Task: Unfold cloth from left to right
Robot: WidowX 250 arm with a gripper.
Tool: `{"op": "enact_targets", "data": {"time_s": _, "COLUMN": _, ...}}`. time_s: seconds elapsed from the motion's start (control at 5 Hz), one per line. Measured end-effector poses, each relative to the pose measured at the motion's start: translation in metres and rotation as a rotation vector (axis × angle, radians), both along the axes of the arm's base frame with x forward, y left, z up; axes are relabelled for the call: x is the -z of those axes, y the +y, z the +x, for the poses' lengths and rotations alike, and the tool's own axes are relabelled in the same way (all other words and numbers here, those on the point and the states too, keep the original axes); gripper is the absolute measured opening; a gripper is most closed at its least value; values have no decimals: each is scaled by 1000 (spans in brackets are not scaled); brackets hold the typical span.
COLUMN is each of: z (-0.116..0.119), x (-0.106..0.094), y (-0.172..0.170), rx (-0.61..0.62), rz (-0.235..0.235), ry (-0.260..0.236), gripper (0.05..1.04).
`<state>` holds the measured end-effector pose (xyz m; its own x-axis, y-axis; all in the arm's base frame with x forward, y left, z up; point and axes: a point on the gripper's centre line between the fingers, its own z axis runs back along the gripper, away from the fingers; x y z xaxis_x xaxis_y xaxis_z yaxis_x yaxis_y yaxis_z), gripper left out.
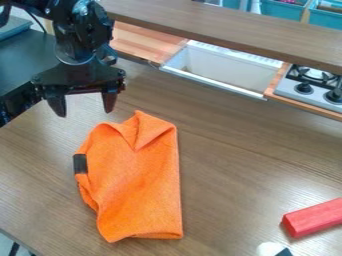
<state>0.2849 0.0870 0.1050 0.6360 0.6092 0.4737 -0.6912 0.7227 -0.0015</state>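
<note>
White object (268,248): at the bottom edge, a dark piece touching it.
Red block (312,217): on the wooden table (230,165), at the right edge.
Orange cloth (137,185): on the table, left of centre, rumpled, far end folded into points, black patch (80,164) on its left edge.
Black gripper (85,113): pointing down near the cloth's far left corner, fingers spread, holding nothing.
White sink (220,67): beyond the table.
Stove (312,85): right of the sink.
Teal bins (284,9): farthest, upper right.

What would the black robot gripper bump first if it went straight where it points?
Probably the brown wooden table, near the folded orange cloth's upper edge. The black two-finger gripper points down, but its height is hard to judge, so it might brush the cloth instead.
</note>
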Motion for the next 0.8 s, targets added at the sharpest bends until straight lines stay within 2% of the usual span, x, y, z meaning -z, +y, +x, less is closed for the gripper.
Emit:
{"op": "enact_targets", "data": {"time_s": 0.2, "z": -2, "x": 8, "y": -1, "rx": -1, "rz": -8, "ry": 25, "gripper": 999}}
{"op": "enact_targets", "data": {"time_s": 0.4, "z": -7, "x": 14, "y": 12, "rx": -19, "rz": -32, "ry": 22, "gripper": 999}}
{"op": "enact_targets", "data": {"time_s": 0.6, "z": -3, "x": 32, "y": 11, "rx": 26, "rz": -56, "ry": 60, "gripper": 999}}
{"op": "enact_targets", "data": {"time_s": 0.8, "z": -2, "x": 47, "y": 15, "rx": 85, "rz": -100, "ry": 59, "gripper": 999}}
